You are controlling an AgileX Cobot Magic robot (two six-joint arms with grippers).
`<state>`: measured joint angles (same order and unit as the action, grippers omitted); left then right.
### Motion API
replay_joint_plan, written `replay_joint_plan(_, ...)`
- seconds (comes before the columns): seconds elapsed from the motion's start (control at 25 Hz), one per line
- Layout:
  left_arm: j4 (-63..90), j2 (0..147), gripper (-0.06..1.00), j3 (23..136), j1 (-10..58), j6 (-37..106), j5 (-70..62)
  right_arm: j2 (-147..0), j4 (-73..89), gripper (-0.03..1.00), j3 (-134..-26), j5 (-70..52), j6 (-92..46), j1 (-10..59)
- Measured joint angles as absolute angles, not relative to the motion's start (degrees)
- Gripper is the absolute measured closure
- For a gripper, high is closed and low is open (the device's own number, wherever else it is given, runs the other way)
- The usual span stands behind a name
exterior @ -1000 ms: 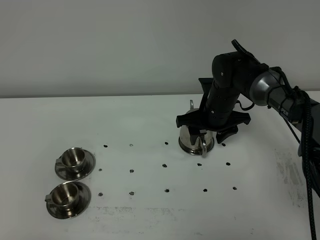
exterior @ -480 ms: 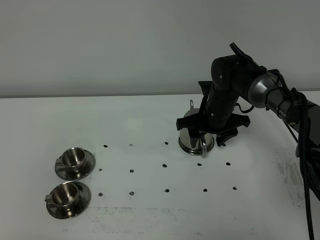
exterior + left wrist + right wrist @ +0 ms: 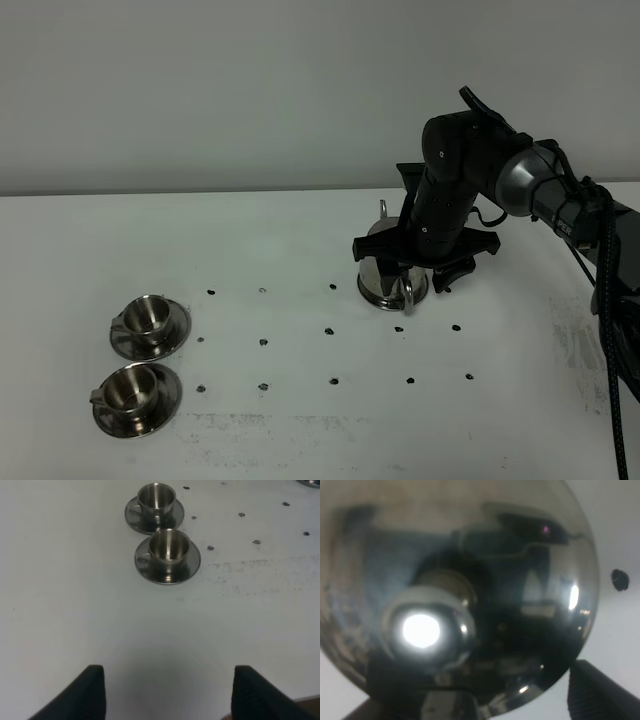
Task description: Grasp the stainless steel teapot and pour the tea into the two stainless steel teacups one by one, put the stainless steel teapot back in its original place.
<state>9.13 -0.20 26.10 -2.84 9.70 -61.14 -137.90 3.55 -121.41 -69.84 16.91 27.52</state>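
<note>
Your right claw [image 3: 422, 262] sits spread wide over the stainless steel teapot [image 3: 384, 284], a finger on either side, not clamped on it. The teapot's upright on the counter [image 3: 300, 230], well apart from the far teacup [image 3: 150, 318] and the near teacup [image 3: 133, 392]. Your left claw [image 3: 167, 695] is released too, gripping nothing.
</note>
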Motion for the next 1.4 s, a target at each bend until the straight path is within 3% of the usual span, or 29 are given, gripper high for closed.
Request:
replay_joint_plan(0.4, 9.0, -0.2, 0.40, 26.1, -2.8, 9.7, -61.1, -137.9, 3.5, 0.42, -121.5, -69.8, 16.9, 27.5)
replay_joint_plan(1.0, 9.0, -0.2, 0.40, 26.1, -2.8, 9.7, -61.1, -137.9, 4.0, 0.78, -121.5, -69.8, 16.7, 27.5)
replay_joint_plan(1.4, 9.0, -0.2, 0.40, 26.1, -2.8, 9.7, -61.1, -137.9, 4.1, 0.79, -121.5, -69.7, 16.7, 27.5)
